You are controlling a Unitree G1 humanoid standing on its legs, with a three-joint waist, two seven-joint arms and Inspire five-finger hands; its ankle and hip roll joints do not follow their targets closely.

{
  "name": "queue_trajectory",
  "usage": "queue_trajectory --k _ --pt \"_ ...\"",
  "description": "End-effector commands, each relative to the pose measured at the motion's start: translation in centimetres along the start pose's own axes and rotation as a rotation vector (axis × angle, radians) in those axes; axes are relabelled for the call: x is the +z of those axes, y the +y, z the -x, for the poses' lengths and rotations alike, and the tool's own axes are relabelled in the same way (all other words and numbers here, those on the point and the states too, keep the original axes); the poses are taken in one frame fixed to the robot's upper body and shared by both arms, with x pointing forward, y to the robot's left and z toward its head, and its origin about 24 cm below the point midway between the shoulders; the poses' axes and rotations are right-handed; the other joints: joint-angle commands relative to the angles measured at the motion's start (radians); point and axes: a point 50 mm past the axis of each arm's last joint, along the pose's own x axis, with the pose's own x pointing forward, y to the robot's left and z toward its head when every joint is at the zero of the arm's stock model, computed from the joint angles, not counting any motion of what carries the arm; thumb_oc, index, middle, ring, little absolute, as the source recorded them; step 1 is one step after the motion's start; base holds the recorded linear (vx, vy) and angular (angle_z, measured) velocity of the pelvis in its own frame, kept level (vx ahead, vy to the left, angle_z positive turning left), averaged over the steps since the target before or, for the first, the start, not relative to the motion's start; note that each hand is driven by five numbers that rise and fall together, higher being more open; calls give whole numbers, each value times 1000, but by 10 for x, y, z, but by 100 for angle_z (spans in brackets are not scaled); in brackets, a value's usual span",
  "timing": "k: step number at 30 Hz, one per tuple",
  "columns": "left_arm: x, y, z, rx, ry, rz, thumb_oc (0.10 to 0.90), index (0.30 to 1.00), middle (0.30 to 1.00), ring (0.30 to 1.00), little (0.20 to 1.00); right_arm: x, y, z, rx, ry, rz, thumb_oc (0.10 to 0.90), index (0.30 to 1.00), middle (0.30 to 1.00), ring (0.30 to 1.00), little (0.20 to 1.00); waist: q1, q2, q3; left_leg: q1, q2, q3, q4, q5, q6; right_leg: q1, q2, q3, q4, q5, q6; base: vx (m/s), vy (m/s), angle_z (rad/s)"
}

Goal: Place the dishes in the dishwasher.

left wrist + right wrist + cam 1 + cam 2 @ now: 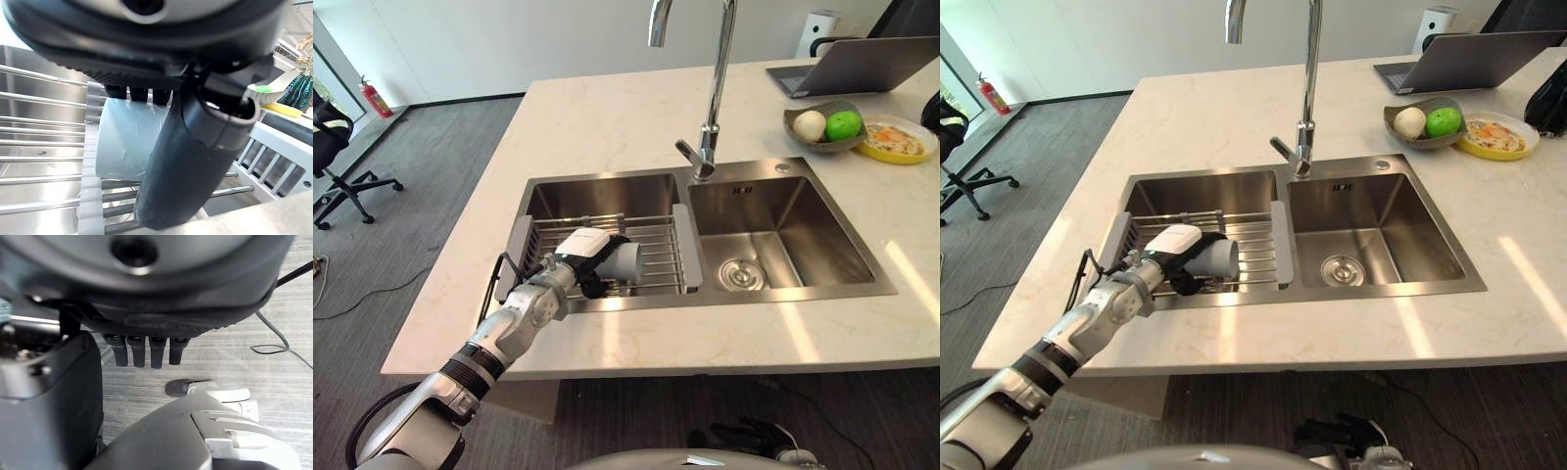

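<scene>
A pale grey cup (pixel 626 261) lies on its side on the wire rack (pixel 656 245) that spans the left basin of the steel sink (pixel 783 245). My left hand (pixel 581 251) reaches in from the lower left and is closing on the cup. In the left wrist view the thumb (pixel 195 161) crosses the cup (pixel 122 142) and the fingers curl over its far side. My right hand (pixel 756 432) hangs low beside the counter's front, above the floor; its fingers (pixel 144 352) hang relaxed and hold nothing.
A tall faucet (pixel 710 137) rises between the basins. At the back right of the counter stand a grey bowl (pixel 797 123) of fruit, a yellow plate (pixel 904 156) with food and a laptop (pixel 857 64). An office chair (pixel 337 157) stands at the far left.
</scene>
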Motion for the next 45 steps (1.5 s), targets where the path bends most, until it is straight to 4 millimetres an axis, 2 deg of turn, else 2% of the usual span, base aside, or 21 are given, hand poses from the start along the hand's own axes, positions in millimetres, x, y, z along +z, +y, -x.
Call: queue_trajectory --k 1,9,10,13,15,16,17,19,21,22,23,24,26,29,32,37,40,41,42,45 --pt "6 30 -13 68 -58 -56 400 300 300 300 300 -36 -4 6 5 148 116 800 900 900 900 900 -16 -51 -16 25 -36 -42 4 -17 -15 39 -21 -28 33 -59 67 0 0 0" --pt "-1 37 -6 126 -65 -45 400 300 300 300 300 -37 -5 6 -1 141 124 800 900 900 900 900 -11 -57 -18 24 -36 -43 4 -16 -16 40 -20 -31 32 -58 70 0 0 0" --pt "-3 45 -1 186 -66 -4 400 300 300 300 300 -38 -5 7 -4 139 126 800 900 900 900 900 -5 -59 -18 22 -35 -46 4 -14 -17 41 -21 -34 32 -58 70 0 0 0" --pt "-9 50 4 274 -41 94 400 300 300 300 300 -40 -3 7 -4 142 126 800 900 900 900 900 -2 -63 -19 22 -36 -49 4 -13 -18 41 -21 -37 32 -57 70 0 0 0" --pt "-17 55 12 404 -5 252 400 300 300 300 300 -44 0 8 -5 151 116 800 900 900 900 900 7 -73 -20 20 -33 -53 4 -12 -19 42 -22 -42 30 -56 69 0 0 0" --pt "-19 58 18 515 7 416 400 300 300 300 300 -45 3 8 -6 155 112 800 900 900 900 900 12 -80 -20 18 -32 -56 4 -10 -19 43 -22 -44 30 -56 67 0 0 0" --pt "-20 57 18 515 8 417 400 300 300 300 300 -45 2 8 -7 155 113 800 900 900 900 900 11 -79 -20 18 -32 -56 4 -10 -19 44 -22 -44 30 -56 67 0 0 0" --pt "-13 67 25 621 -50 560 400 300 300 300 300 -46 3 8 -12 157 107 800 900 900 900 900 16 -86 -19 15 -31 -59 4 -9 -19 43 -22 -47 29 -55 65 0 0 0" --pt "-12 67 28 655 -63 619 400 300 300 300 300 -47 3 8 -17 159 103 800 900 900 900 900 18 -89 -19 15 -31 -60 4 -9 -19 44 -22 -48 28 -54 65 1 -3 2" --pt "-8 73 37 768 -108 764 400 300 300 300 300 -51 4 9 -27 166 97 800 900 900 900 900 23 -96 -20 13 -30 -62 4 -9 -19 44 -23 -49 27 -53 64 2 -5 3" --pt "-8 73 37 768 -108 764 400 300 300 300 300 -51 4 9 -27 166 97 800 900 900 900 900 23 -96 -20 13 -30 -62 4 -9 -19 44 -23 -49 27 -53 64 0 0 0" --pt "-2 79 43 879 -158 903 400 300 300 300 300 -54 5 10 -43 174 87 800 900 900 900 900 29 -101 -19 11 -31 -66 4 -9 -19 44 -24 -50 27 -52 64 0 0 0" --pt "0 89 55 1012 -199 980 400 300 300 300 300 -57 5 11 -61 182 78 800 900 900 900 900 34 -106 -19 9 -30 -70 4 -9 -20 46 -25 -53 25 -52 64 -3 -1 2" --pt "0 103 69 1154 -232 997 400 300 300 300 300 -59 3 12 -87 185 63 800 900 900 900 900 44 -111 -20 7 -30 -73 4 -10 -21 47 -26 -58 23 -52 63 -1 0 6" --pt "-9 114 90 1281 -204 900 400 300 300 300 300 -59 2 12 -102 181 56 800 900 900 900 900 56 -113 -22 5 -33 -78 4 -11 -21 49 -26 -60 21 -52 64 3 3 6" --pt "-24 116 110 1372 -107 755 400 300 300 300 300 -61 6 12 -80 179 82 800 900 900 900 900 77 -112 -25 3 -36 -90 4 -10 -20 53 -26 -66 19 -54 61 -3 -3 4" --pt "-38 119 135 1416 0 527 400 300 300 300 300 -54 8 10 -59 154 129 800 900 900 900 900 115 -105 -22 5 -38 -110 4 -4 -19 56 -23 -71 19 -59 58 -3 -14 6" --pt "-39 119 135 1417 2 524 400 300 300 300 300 -55 9 10 -57 154 131 800 900 900 900 900 113 -107 -22 5 -38 -110 4 -4 -20 56 -23 -71 19 -60 58 -20 -7 4" --pt "-40 118 141 1419 14 489 400 300 300 300 300 -52 10 10 -45 147 160 800 900 900 900 900 128 -107 -17 2 -38 -117 8 3 -21 57 -22 -75 20 -62 56 -31 -22 6" --pt "-44 113 155 1442 40 482 400 300 300 300 300 -36 10 5 -29 99 289 800 900 900 900 900 190 -118 23 -79 -40 -169 118 10 -32 55 -34 -104 20 -61 48 -113 -57 16"
